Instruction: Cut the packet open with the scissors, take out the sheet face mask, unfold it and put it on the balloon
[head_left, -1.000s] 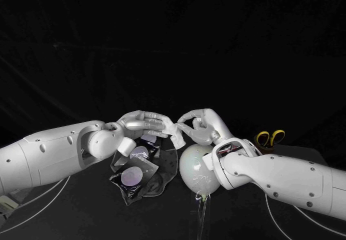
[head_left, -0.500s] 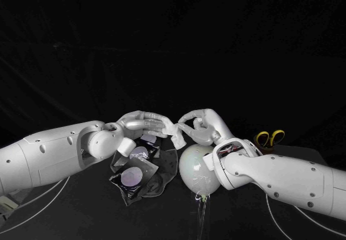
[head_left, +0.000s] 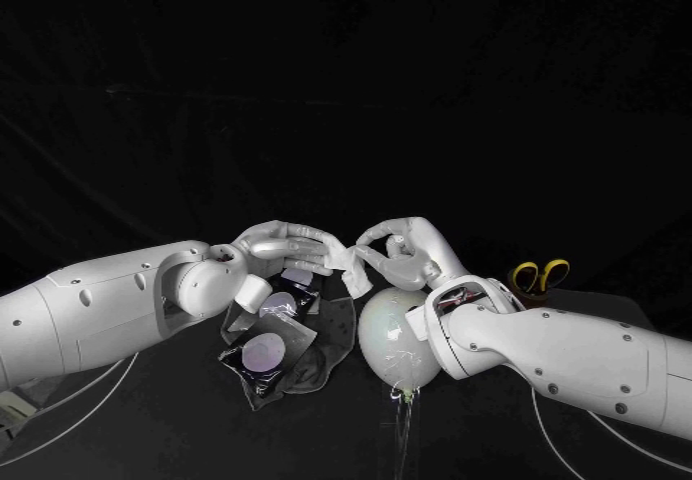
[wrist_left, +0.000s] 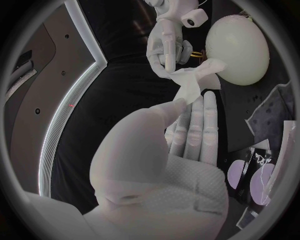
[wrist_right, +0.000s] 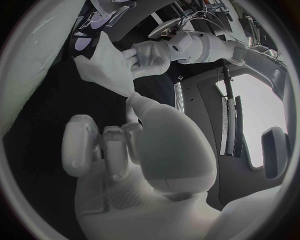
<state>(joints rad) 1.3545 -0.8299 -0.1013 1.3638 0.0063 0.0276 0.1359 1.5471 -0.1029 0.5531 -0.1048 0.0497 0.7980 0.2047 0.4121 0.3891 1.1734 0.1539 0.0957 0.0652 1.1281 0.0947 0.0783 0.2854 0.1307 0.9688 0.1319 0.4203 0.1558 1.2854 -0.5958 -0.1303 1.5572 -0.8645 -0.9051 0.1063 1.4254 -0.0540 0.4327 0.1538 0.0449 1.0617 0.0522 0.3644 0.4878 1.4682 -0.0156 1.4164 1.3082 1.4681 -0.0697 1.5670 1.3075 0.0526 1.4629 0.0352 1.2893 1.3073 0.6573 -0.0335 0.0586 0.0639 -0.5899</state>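
black table (head_left: 173, 440) lies dark beneath both arms. the left hand (head_left: 289, 248) and right hand (head_left: 405, 244) meet at centre, each with fingers pinched on the white sheet mask (wrist_left: 190, 84) held between them; it seems partly folded. the balloon (head_left: 397, 340) lies at five o'clock of the hands, the packet (head_left: 271, 350) at seven, and the scissors (head_left: 541, 277) at two o'clock of the balloon.

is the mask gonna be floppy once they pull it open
Probably floppy: the mask bends and creases between the left hand and right hand. Likely light and thin, so it may tear if tugged hard.
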